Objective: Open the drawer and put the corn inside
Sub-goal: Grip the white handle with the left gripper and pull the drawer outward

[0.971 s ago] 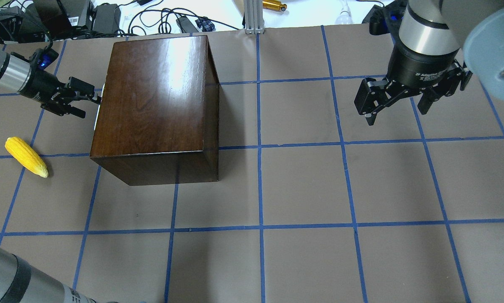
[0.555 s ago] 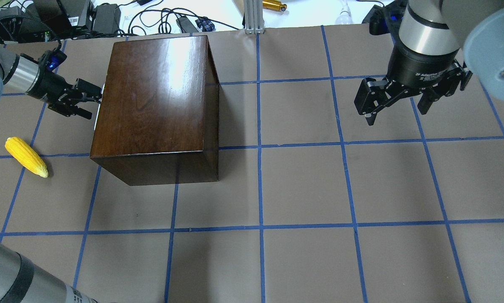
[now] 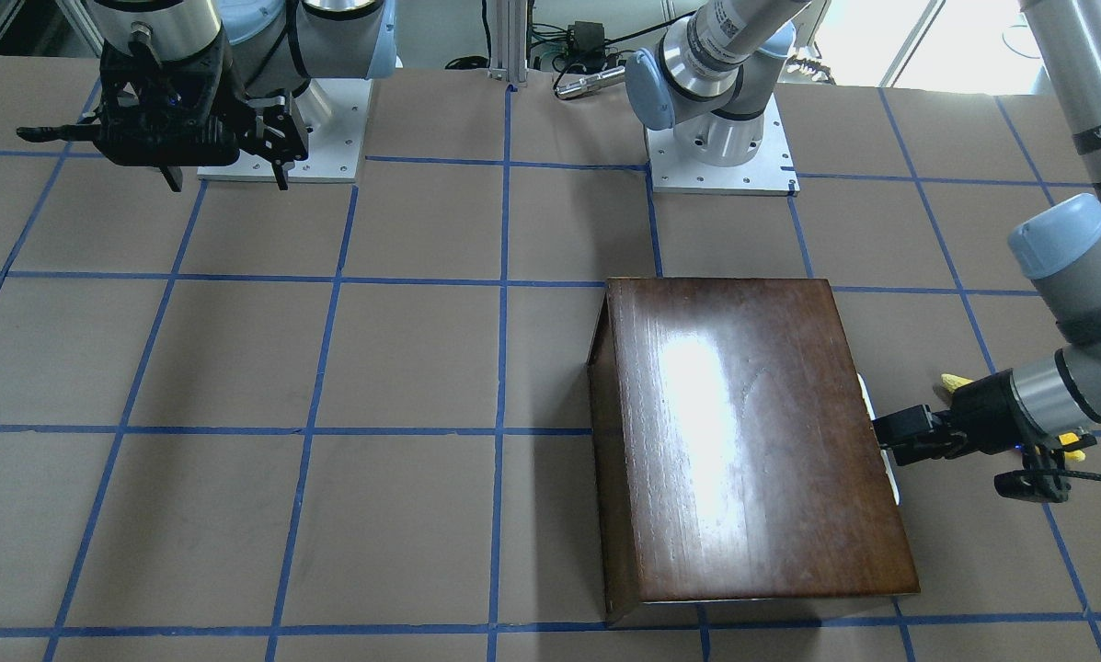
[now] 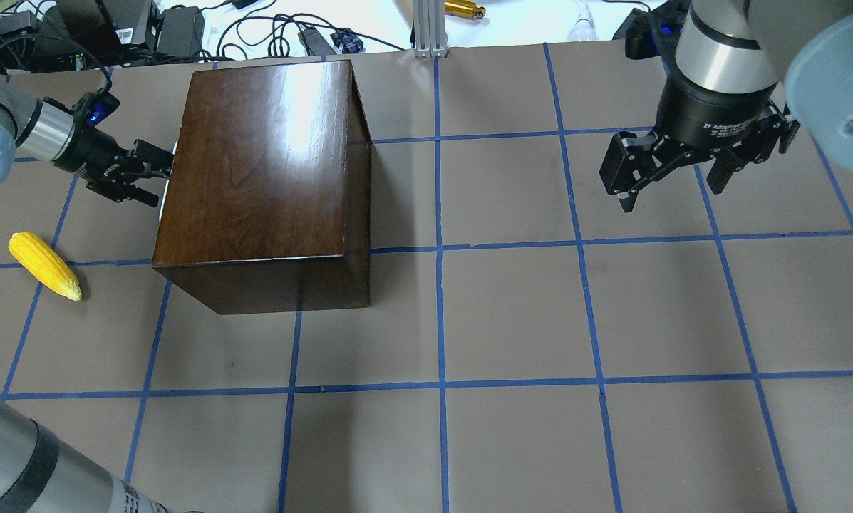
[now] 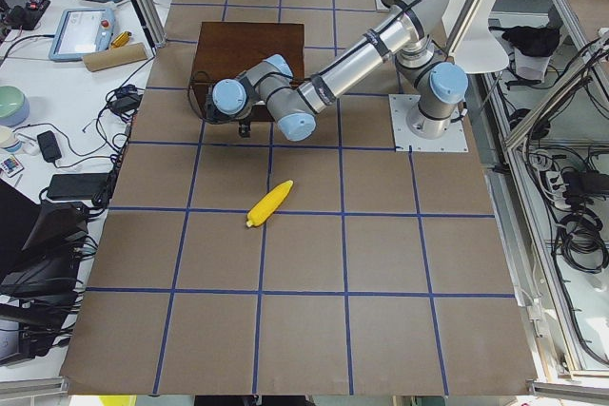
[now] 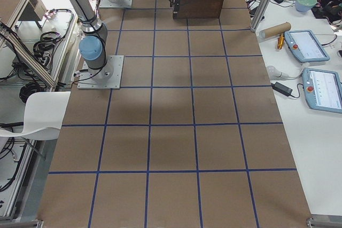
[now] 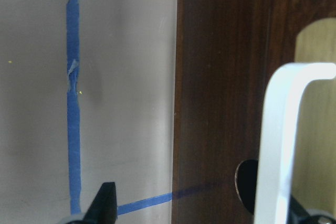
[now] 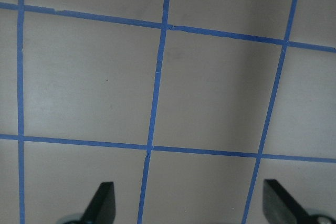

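The drawer [image 7: 226, 77] sits shut inside the dark wooden box [image 4: 262, 164], its front panel directly ahead of the left tool [image 4: 154, 177]. That tool is spread wide and holds nothing. In the left wrist view the white handle [image 7: 281, 145] stands between its fingers, close to one of them and well clear of the other.

The step in hand looks like taking hold of the handle. Next, the fingers likely need to close on the handle, then pull straight back away from the box.

The corn [image 4: 44, 265] lies on the surface [image 4: 512, 313] behind this tool and off to one side. The right tool [image 4: 672, 196] hangs spread and empty, far from both.
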